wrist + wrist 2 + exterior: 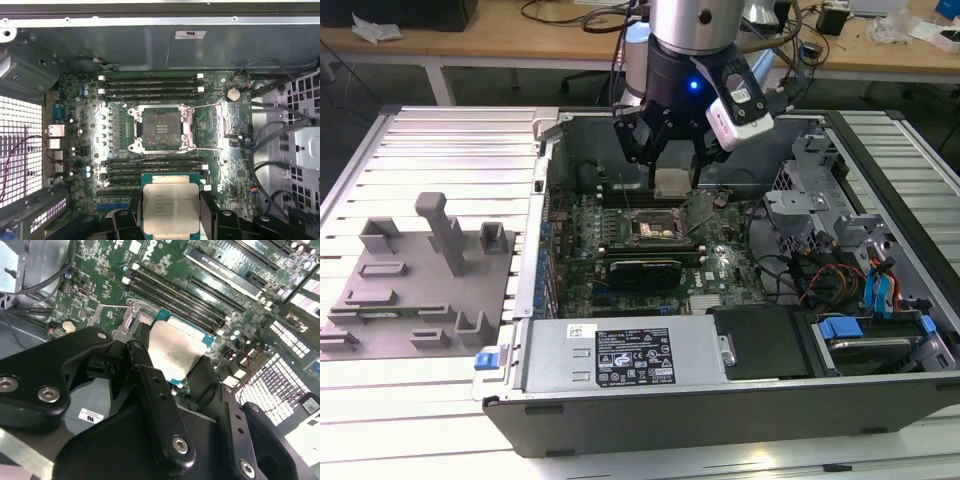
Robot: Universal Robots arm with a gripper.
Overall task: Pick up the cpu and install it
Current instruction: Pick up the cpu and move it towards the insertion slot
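as the jaws pinch it, the cpu [171, 208] gleams silvery, green-edged.

Exterior view: high, set back, angled down over the open computer case [740, 415] on the desk [450, 140].
First wrist view: fairly near, facing straight down on the motherboard [80, 130].
Second wrist view: very close, slanting past the gripper [174, 357].
Shared: all three show the cpu [671, 182].

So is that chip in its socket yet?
Out: the gripper holds the cpu clear of the socket, which lies empty.
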